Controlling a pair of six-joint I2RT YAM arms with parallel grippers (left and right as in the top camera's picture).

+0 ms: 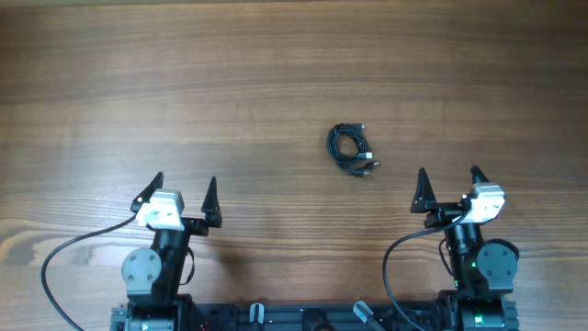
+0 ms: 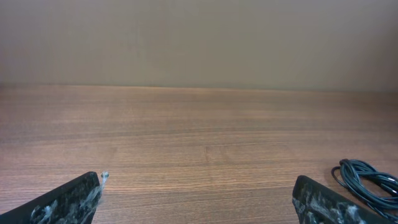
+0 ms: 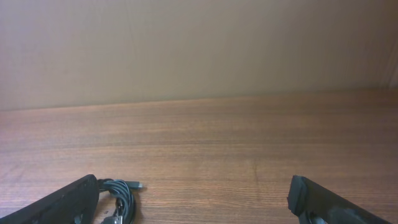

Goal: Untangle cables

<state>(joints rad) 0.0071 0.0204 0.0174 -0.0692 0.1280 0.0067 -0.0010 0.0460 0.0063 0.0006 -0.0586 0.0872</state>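
We see the cables (image 1: pixel 352 151) as one small bundle of thin, glossy black cords, coiled in round loops, with little silver-tipped plugs. The bundle lies on the brown wood-grain tabletop (image 1: pixel 184 74), a little right of the middle. The left tool (image 1: pixel 185 180) stands wide open and empty, its dark pointed fingers well apart. The right tool (image 1: pixel 448 172) is also wide open and holds nothing; the bundle lies near it, on its far left side.
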